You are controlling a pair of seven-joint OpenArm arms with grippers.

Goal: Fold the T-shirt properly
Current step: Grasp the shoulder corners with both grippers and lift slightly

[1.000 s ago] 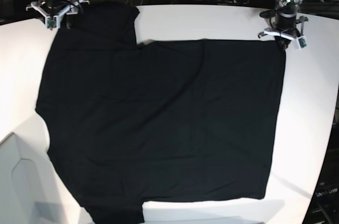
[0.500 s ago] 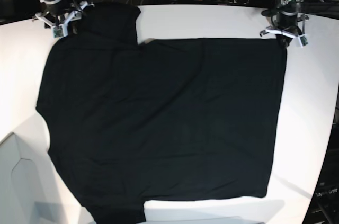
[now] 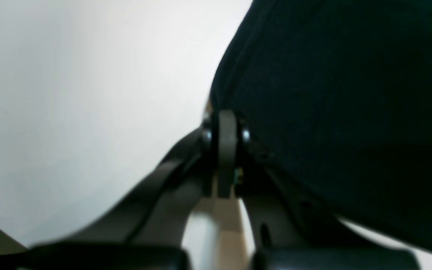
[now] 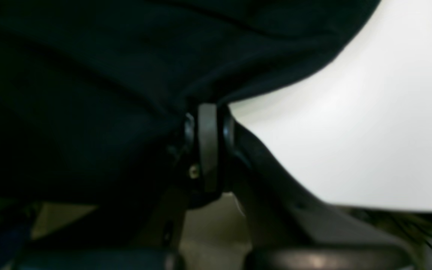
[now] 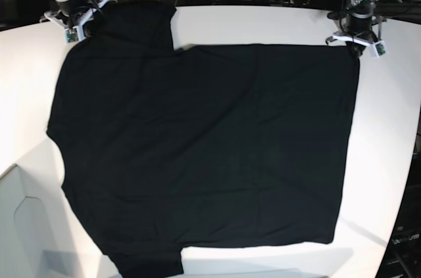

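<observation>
One T-shirt, one table, two hands.

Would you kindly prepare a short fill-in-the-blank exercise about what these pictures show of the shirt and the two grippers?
1. The T-shirt lying on the table is ____ in colour.
2. The left gripper is shut on the shirt's ____.
3. In the base view, the right gripper is at the shirt's far ____ corner.
4. The table's surface is ____ in colour.

Missing words: black; edge; left; white
</observation>
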